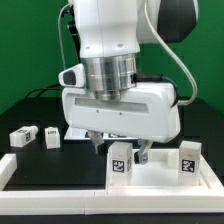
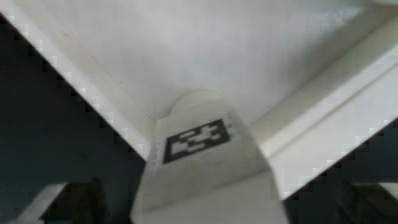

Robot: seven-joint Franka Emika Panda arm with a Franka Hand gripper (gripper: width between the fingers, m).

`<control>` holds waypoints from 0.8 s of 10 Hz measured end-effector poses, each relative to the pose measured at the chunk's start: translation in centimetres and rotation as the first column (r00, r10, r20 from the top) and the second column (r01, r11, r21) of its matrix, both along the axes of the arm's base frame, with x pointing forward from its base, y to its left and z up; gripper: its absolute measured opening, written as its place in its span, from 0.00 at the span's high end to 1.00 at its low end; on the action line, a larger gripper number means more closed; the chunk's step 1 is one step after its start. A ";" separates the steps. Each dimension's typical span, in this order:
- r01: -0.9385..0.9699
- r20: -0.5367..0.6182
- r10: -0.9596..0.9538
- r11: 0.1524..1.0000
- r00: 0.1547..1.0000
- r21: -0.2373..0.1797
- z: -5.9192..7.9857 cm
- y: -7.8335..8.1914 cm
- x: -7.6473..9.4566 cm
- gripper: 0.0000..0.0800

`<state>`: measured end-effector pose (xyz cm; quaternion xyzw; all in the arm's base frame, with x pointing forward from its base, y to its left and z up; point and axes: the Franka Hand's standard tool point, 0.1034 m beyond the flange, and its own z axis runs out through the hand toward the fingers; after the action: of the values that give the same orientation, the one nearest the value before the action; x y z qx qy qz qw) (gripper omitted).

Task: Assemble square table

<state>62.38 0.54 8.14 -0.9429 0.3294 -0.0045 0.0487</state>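
The white square table top [image 1: 155, 181] lies at the front right of the exterior view, and fills the background of the wrist view [image 2: 196, 50]. A white leg block [image 1: 120, 164] with a black-and-white tag stands upright on it, and it rises between my fingers in the wrist view [image 2: 199, 160]. My gripper [image 1: 126, 150] hangs straight over this leg, its jaws on either side with gaps showing, so it is open. A second tagged leg [image 1: 188, 160] stands on the top at the exterior view's right. Two more leg blocks [image 1: 22, 137] [image 1: 52, 137] lie on the dark table at the left.
White border rails run along the front [image 1: 90, 206] and the left [image 1: 8, 166] of the work area. A flat white sheet [image 1: 73, 132] peeks out behind the gripper body. The arm's wide white hand hides the middle of the table.
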 end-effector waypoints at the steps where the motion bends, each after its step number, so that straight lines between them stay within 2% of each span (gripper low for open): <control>1: -0.004 -0.002 0.004 1.000 1.000 0.006 0.9 0.3 -0.4 0.19; 8: 0.025 -0.008 -0.025 1.000 1.000 0.006 0.7 0.4 -0.6 0.19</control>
<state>61.79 0.97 8.82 -0.9386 0.3413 -0.0005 0.0503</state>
